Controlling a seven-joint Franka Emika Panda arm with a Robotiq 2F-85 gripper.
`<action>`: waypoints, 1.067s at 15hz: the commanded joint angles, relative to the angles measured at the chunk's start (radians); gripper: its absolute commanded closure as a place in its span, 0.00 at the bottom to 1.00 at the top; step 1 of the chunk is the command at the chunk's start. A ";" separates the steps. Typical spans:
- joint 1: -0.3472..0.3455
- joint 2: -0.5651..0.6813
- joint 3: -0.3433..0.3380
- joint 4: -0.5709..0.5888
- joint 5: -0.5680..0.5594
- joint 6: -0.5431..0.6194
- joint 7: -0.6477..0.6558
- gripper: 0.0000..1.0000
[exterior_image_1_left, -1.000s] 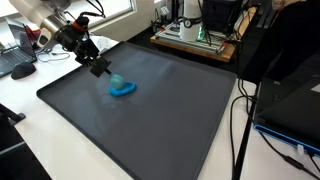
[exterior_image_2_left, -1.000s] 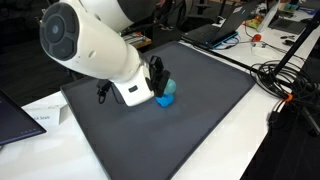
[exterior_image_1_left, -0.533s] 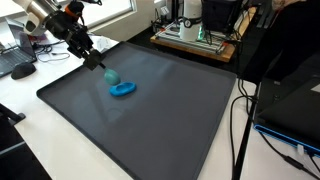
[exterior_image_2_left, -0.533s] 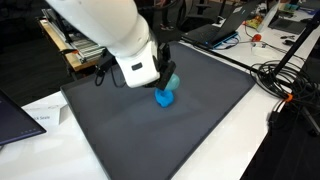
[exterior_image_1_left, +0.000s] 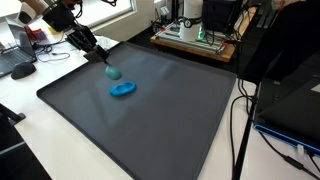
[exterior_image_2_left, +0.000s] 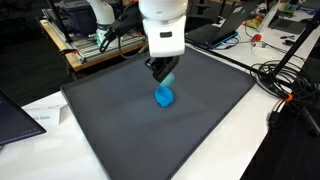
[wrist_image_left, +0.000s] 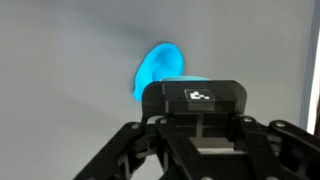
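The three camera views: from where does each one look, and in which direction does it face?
An exterior view: high off one mat corner, looking down across it; shows the arm's end and the gripper, shut on a teal piece above a blue piece.
An exterior view: high off another side, looking down across the mat; shows the white arm from the front.
Wrist view: on the wrist, looking down at the mat; shows the gripper's black housing.
Both exterior views share mat, gripper and both pieces.

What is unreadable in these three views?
- Both exterior views: the teal piece at the gripper is too small to identify, and the contact between them is blurred.
- Wrist view: the gripper housing covers its fingertips and the lower part of the blue piece.
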 joint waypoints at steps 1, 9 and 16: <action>0.068 -0.024 -0.028 0.021 -0.111 -0.038 0.080 0.78; 0.150 -0.146 -0.031 -0.213 -0.203 0.240 0.170 0.78; 0.152 -0.282 -0.037 -0.489 -0.191 0.419 0.227 0.78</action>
